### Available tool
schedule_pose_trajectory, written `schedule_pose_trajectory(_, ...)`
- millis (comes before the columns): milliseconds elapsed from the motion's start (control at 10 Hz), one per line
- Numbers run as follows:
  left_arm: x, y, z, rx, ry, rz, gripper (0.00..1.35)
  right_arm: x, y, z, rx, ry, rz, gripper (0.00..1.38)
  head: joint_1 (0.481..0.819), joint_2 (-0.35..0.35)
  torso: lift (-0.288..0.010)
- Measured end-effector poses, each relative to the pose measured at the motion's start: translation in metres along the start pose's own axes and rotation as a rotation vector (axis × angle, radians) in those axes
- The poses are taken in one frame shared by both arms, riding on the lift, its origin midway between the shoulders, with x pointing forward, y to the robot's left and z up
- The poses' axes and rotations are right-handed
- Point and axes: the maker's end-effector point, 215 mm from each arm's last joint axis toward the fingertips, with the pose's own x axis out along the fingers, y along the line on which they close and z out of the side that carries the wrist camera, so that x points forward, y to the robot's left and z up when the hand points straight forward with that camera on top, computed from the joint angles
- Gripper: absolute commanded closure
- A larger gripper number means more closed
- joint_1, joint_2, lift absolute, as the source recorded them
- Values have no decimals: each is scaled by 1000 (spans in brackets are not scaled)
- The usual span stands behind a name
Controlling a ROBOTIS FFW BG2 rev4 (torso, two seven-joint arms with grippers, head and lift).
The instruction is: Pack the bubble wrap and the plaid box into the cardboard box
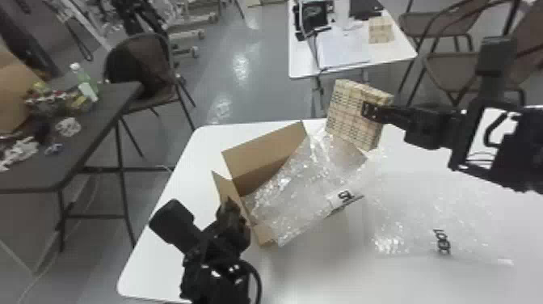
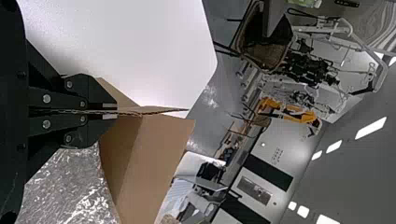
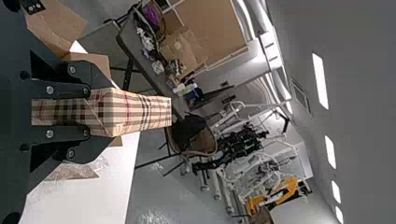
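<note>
White table [image 1: 173,174], near edge rounded at left; open cardboard box [image 1: 264,161] on it, bubble wrap [image 1: 299,186] spilling out rightward. Right gripper [image 1: 368,111] grasping plaid box [image 1: 347,115] at far right of carton; right wrist view adds red stripes. Left gripper [image 1: 231,203]: left wrist view resolves fingers clenched on a cardboard flap [image 2: 161,111]

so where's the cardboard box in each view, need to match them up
Head view: the cardboard box is mid-picture, bubble wrap over its opening.
Left wrist view: its flaps extend past the left gripper, which is shut on one flap edge.
Right wrist view: its brown flaps are behind the right gripper, which holds the plaid box.
Shared landmark: the white table.
</note>
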Motion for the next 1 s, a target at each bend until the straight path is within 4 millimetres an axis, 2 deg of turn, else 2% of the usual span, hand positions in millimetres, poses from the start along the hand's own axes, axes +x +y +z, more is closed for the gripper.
schedule_pose_trajectory(300,0,-1,0,5,2,-1,1153,23,14,-32,81,90,78,1194,695,350,-102)
schedule_pose_trajectory(600,1,-2,0,7,2,-3,1153,35,18,-58,136,162,101,1176,695,350,-102)
schedule_pose_trajectory(700,1,-2,0,7,1,-3,1153,37,17,-62,141,176,100,872,695,350,-102)
schedule_pose_trajectory(800,1,-3,0,7,0,-3,1153,38,17,-67,146,188,104,449,695,350,-102)
schedule_pose_trajectory(900,1,-3,0,8,1,-3,1153,41,17,-72,151,194,113,125,695,350,-102)
schedule_pose_trajectory(1000,1,-3,0,10,1,-4,1153,43,15,-75,157,193,114,53,695,350,-102)
